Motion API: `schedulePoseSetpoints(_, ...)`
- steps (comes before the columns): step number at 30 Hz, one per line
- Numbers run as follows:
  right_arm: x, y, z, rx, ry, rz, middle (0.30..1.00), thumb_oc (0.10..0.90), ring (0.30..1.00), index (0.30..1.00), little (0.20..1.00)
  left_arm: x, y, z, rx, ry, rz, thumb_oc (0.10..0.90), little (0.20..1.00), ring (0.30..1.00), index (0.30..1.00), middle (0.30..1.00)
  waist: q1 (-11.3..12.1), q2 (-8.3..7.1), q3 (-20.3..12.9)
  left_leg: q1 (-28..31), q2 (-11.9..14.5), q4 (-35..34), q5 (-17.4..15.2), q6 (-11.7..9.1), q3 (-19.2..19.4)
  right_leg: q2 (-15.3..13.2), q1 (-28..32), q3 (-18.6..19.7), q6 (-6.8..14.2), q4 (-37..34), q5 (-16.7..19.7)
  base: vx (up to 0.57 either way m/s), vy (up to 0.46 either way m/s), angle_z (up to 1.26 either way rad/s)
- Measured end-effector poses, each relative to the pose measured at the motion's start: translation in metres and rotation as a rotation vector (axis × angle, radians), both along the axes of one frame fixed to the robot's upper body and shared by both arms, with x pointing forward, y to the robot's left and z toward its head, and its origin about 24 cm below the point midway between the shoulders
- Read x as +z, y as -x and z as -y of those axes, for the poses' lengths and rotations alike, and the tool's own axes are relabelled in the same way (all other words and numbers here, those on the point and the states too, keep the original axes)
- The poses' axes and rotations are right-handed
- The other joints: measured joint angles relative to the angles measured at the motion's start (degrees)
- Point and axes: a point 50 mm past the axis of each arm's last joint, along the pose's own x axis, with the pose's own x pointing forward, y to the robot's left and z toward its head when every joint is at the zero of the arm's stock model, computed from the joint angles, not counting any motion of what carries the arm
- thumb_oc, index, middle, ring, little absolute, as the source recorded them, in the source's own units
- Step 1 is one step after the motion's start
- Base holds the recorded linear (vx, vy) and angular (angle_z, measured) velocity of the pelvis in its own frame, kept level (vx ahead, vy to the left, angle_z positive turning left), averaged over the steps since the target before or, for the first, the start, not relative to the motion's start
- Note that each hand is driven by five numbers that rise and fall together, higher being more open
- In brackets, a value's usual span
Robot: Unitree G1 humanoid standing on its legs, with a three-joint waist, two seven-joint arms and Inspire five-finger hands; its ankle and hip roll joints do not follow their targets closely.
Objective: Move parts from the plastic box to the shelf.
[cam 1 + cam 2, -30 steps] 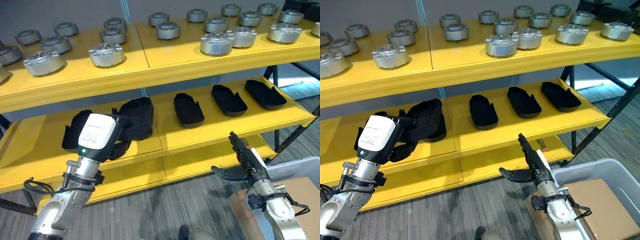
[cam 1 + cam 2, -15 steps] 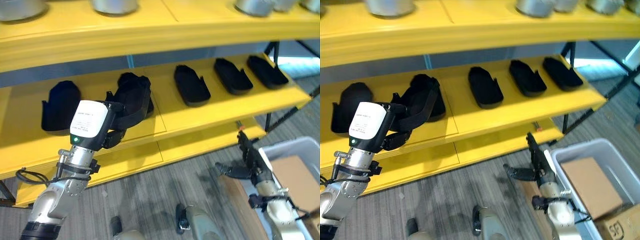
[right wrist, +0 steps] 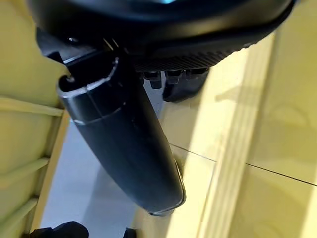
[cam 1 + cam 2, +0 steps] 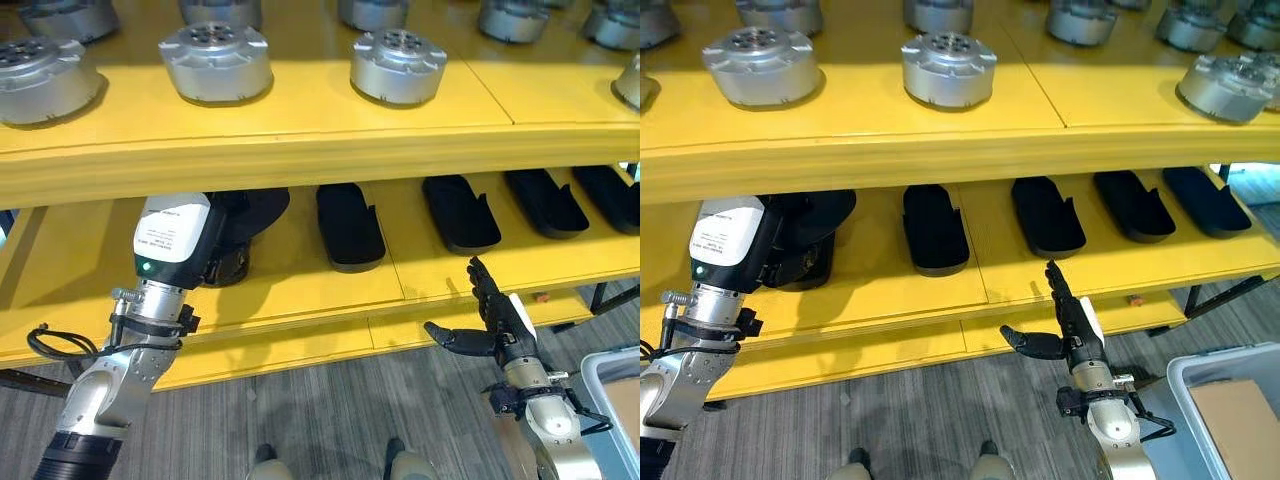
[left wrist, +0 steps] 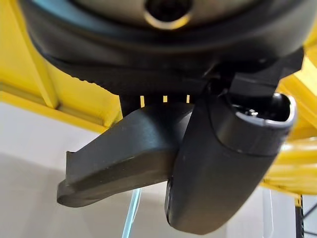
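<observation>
My left hand [image 4: 222, 262] reaches in over the yellow middle shelf [image 4: 300, 288], shut on a black shoe-shaped part [image 4: 255, 205] that sits low over the shelf board, half hidden under the upper shelf's edge. In the left wrist view the thumb [image 5: 223, 168] presses against this black part [image 5: 124, 158]. My right hand [image 4: 1068, 325] hovers open in front of the lower shelf, fingers straight and thumb spread, holding nothing. The grey plastic box [image 4: 1200, 372] stands on the floor at the lower right with a cardboard sheet [image 4: 1240, 415] in it.
Several more black parts [image 4: 350, 225] lie in a row on the middle shelf to the right of my left hand. Several round silver metal parts [image 4: 397, 65] stand on the top shelf. A bare stretch of middle shelf lies at the far left.
The camera has shifted, so the shelves look closer and further to the right. My left hand has carried the black part further in over the middle shelf. The right hand stays open.
</observation>
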Motion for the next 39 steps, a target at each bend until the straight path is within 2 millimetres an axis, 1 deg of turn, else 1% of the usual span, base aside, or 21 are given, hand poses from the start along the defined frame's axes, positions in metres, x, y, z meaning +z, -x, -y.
schedulePoseSetpoints(5,0.0,-0.001,0.0,0.0,0.011,-0.002,1.0,0.9,1.0,1.0,1.0,0.001,0.0,0.001,-0.005,-0.002,0.002,0.4,0.3,0.3,0.3,0.3,0.6,-0.41,-1.3,-2.2,-1.6,2.6,-2.6,0.2,-0.8,-1.3,-0.2,-0.4,1.0,-0.6,0.7,0.05,0.187,0.09)
schedulePoseSetpoints(6,0.0,-0.002,0.001,-0.01,0.021,-0.006,1.0,0.9,1.0,1.0,1.0,0.0,-0.003,0.005,-0.024,-0.001,0.001,0.4,0.3,0.3,0.3,0.3,1.3,-0.24,-1.6,-4.3,-1.9,6.0,-4.2,1.8,-0.9,-1.8,-0.2,-0.3,1.3,-0.4,1.1,0.03,0.153,0.05)
schedulePoseSetpoints(9,0.0,-0.004,-0.001,-0.01,0.011,-0.006,1.0,0.9,1.0,1.0,1.0,-0.003,-0.003,0.01,-0.047,-0.017,-0.019,0.4,0.3,0.3,0.3,0.3,0.9,-0.94,-3.5,-5.2,-3.5,7.9,-6.3,2.0,-0.6,-3.6,-1.0,0.3,2.0,-0.5,1.7,0.04,0.201,0.05)
schedulePoseSetpoints(10,0.0,-0.004,-0.002,-0.006,0.011,-0.003,1.0,0.9,1.0,1.0,1.0,-0.003,-0.004,0.012,-0.056,-0.018,-0.019,0.4,0.3,0.3,0.3,0.3,0.8,-1.65,-4.1,-7.0,-6.0,10.8,-8.0,3.7,-0.6,-5.5,-0.9,0.5,1.8,-1.2,2.8,0.04,0.279,0.12)
schedulePoseSetpoints(12,-0.001,-0.004,-0.003,-0.013,0.005,-0.007,1.0,0.9,1.0,1.0,1.0,-0.003,-0.005,0.015,-0.071,-0.023,-0.019,0.4,0.3,0.3,0.3,0.3,0.4,-1.81,-4.4,-8.3,-7.6,12.8,-9.5,4.7,-0.2,-7.0,-1.0,1.0,-0.3,-1.6,4.5,0.03,0.32,0.2)
schedulePoseSetpoints(13,-0.002,-0.004,-0.006,-0.016,-0.011,-0.004,1.0,0.9,1.0,1.0,1.0,-0.002,-0.006,0.016,-0.079,-0.031,-0.02,0.4,0.3,0.3,0.3,0.3,-0.5,-1.43,-4.8,-10.5,-9.1,15.4,-11.1,7.0,-0.4,-8.2,-2.0,2.1,-2.5,-1.2,7.4,0.0,0.366,0.12)
schedulePoseSetpoints(14,-0.002,-0.005,-0.009,-0.018,-0.019,-0.001,1.0,0.9,1.0,1.0,1.0,-0.003,-0.006,0.017,-0.08,-0.029,-0.023,0.4,0.3,0.3,0.3,0.3,-0.5,-0.84,-5.2,-11.3,-9.0,15.9,-10.9,8.1,-0.1,-8.9,-3.6,2.6,-3.4,-0.1,9.1,0.01,0.41,0.03)
schedulePoseSetpoints(15,-0.004,-0.004,-0.013,-0.005,-0.022,-0.009,1.0,0.9,1.0,1.0,1.0,-0.004,-0.007,0.017,-0.081,-0.037,-0.03,0.4,0.3,0.3,0.3,0.3,-0.5,-0.77,-5.5,-11.7,-9.0,15.4,-10.3,7.8,1.5,-10.5,-5.8,2.0,-4.3,4.5,8.4,0.09,0.403,-0.17)
schedulePoseSetpoints(16,-0.007,-0.003,-0.018,0.015,-0.017,-0.021,1.0,0.9,1.0,1.0,1.0,-0.005,-0.007,0.016,-0.078,-0.043,-0.038,0.4,0.3,0.3,0.3,0.3,-0.3,-1.0,-5.7,-11.3,-10.1,14.8,-10.0,9.6,2.8,-10.9,-7.3,0.6,-5.1,8.4,9.0,0.13,0.343,-0.41)
schedulePoseSetpoints(17,-0.008,-0.004,-0.023,0.034,-0.017,-0.024,1.0,0.9,1.0,1.0,1.0,-0.006,-0.007,0.014,-0.07,-0.06,-0.047,0.4,0.3,0.3,0.3,0.3,0.4,-1.06,-5.6,-10.2,-11.8,13.1,-9.7,11.2,3.8,-11.8,-8.1,-2.3,-7.2,9.4,11.7,0.14,0.254,-0.41)
schedulePoseSetpoints(18,-0.01,-0.003,-0.027,0.045,-0.023,-0.033,1.0,0.9,1.0,1.0,1.0,-0.008,-0.007,0.013,-0.061,-0.052,-0.057,0.4,0.3,0.3,0.3,0.3,-0.1,-0.53,-5.3,-8.4,-12.3,10.4,-8.7,12.6,3.6,-11.2,-9.9,-2.2,-5.5,14.5,6.5,0.1,0.163,-0.29)
schedulePoseSetpoints(19,-0.013,-0.001,-0.029,0.051,-0.031,-0.042,1.0,0.9,1.0,1.0,1.0,-0.011,-0.007,0.012,-0.058,-0.048,-0.066,0.4,0.3,0.3,0.3,0.3,-0.4,0.1,-4.9,-6.4,-12.5,7.6,-7.0,11.9,3.2,-7.8,-10.3,0.1,-5.0,16.9,2.0,0.06,0.121,-0.03)
schedulePoseSetpoints(20,-0.016,0.001,-0.031,0.061,-0.035,-0.056,1.0,0.9,1.0,1.0,1.0,-0.014,-0.006,0.011,-0.054,-0.053,-0.081,0.4,0.3,0.3,0.3,0.3,-0.7,0.54,-4.6,-3.7,-12.4,3.5,-5.2,11.1,3.5,-3.0,-10.4,1.8,-4.4,17.9,-2.0,0.04,0.087,-0.15)
schedulePoseSetpoints(21,-0.018,0.004,-0.032,0.073,-0.034,-0.067,1.0,0.9,1.0,1.0,1.0,-0.019,-0.002,0.007,-0.043,-0.057,-0.105,0.4,0.3,0.3,0.3,0.3,-0.5,0.8,-4.4,-0.3,-12.9,-2.9,-2.1,10.9,4.7,5.0,-11.0,0.4,-4.4,18.1,-6.1,0.0,0.045,-0.13)
schedulePoseSetpoints(22,-0.018,0.004,-0.032,0.073,-0.032,-0.066,1.0,0.9,1.0,1.0,1.0,-0.018,-0.002,0.007,-0.042,-0.056,-0.101,0.4,0.3,0.3,0.3,0.3,-0.6,0.4,-4.3,0.1,-13.5,-3.7,-1.5,11.1,4.9,6.8,-11.3,-0.7,-4.6,17.9,-6.5,0.0,0.017,-0.14)
schedulePoseSetpoints(24,-0.017,0.004,-0.028,0.076,-0.011,-0.069,1.0,0.9,1.0,1.0,1.0,-0.017,-0.001,0.007,-0.041,-0.05,-0.092,0.4,0.3,0.3,0.3,0.3,-0.5,-0.92,-4.4,-0.2,-15.8,-4.8,-1.2,10.7,6.1,10.1,-11.5,-2.6,-6.6,15.2,-7.0,0.01,-0.027,-0.06)
schedulePoseSetpoints(26,-0.017,0.005,-0.026,0.081,0.002,-0.072,1.0,0.9,1.0,1.0,1.0,-0.017,-0.001,0.008,-0.042,-0.049,-0.092,0.4,0.3,0.3,0.3,0.3,-0.3,-1.01,-4.5,-0.6,-16.5,-5.3,-0.9,10.4,6.3,10.9,-9.7,-2.6,-7.9,11.7,-7.7,0.04,-0.038,-0.04)
schedulePoseSetpoints(27,-0.016,0.004,-0.025,0.085,0.009,-0.072,1.0,0.9,1.0,1.0,1.0,-0.017,-0.001,0.008,-0.042,-0.049,-0.092,0.4,0.3,0.3,0.3,0.3,-0.3,-0.21,-4.0,-0.7,-16.4,-5.7,-0.7,10.1,6.1,10.9,-8.8,-3.3,-9.3,9.5,-6.9,0.09,-0.063,-0.02)
schedulePoseSetpoints(29,-0.016,0.004,-0.024,0.1,0.025,-0.077,1.0,0.9,1.0,1.0,1.0,-0.019,0.001,0.008,-0.043,-0.052,-0.106,0.4,0.3,0.3,0.3,0.3,-0.2,0.22,-4.0,0.6,-16.6,-7.3,-0.3,9.5,6.3,11.8,-7.8,-2.5,-9.2,8.0,-7.0,0.07,-0.062,-0.06)
schedulePoseSetpoints(35,-0.013,0.002,-0.024,0.101,0.03,-0.066,1.0,0.9,1.0,1.0,1.0,-0.02,0.005,0.009,-0.057,-0.059,-0.118,0.4,0.3,0.3,0.3,0.3,-0.2,1.99,-4.8,2.7,-16.7,-9.1,0.0,9.9,6.9,11.7,-5.9,-2.5,-8.7,6.5,-6.6,0.01,-0.05,-0.07)
schedulePoseSetpoints(39,-0.013,0.002,-0.024,0.106,0.029,-0.067,1.0,0.9,1.0,1.0,1.0,-0.021,0.005,0.01,-0.061,-0.067,-0.139,0.4,0.3,0.3,0.3,0.3,-0.3,1.87,-5.0,3.6,-17.0,-9.1,0.7,10.9,5.4,11.8,-4.8,-2.7,-8.8,6.4,-6.5,-0.02,-0.079,0.21)
